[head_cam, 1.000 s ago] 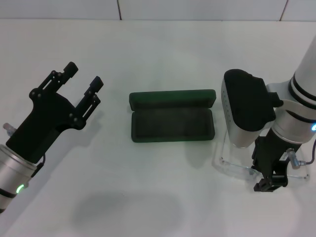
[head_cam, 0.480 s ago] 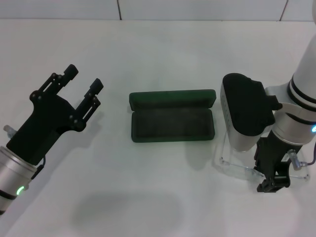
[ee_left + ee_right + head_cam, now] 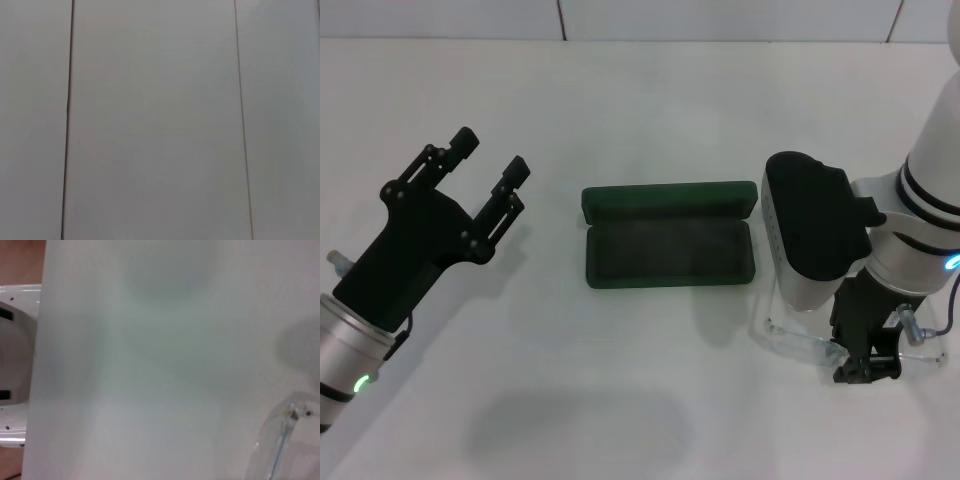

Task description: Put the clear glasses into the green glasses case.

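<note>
The green glasses case lies open mid-table, with its lid folded back on the far side and its dark lining bare. At the right, the clear glasses sit low over the table beside the case's right end. My right gripper is closing on their frame from above. The right wrist view shows one see-through corner of the clear glasses. On the left, my left gripper stands open and holds nothing, a hand's width from the case.
The white table runs back to a tiled wall. The right wrist view shows the table's edge with part of the robot's white base beyond it. Only pale panels with dark seams fill the left wrist view.
My right arm barely moved. The clear glasses stayed in about the same place. The left arm and the case stayed put.
</note>
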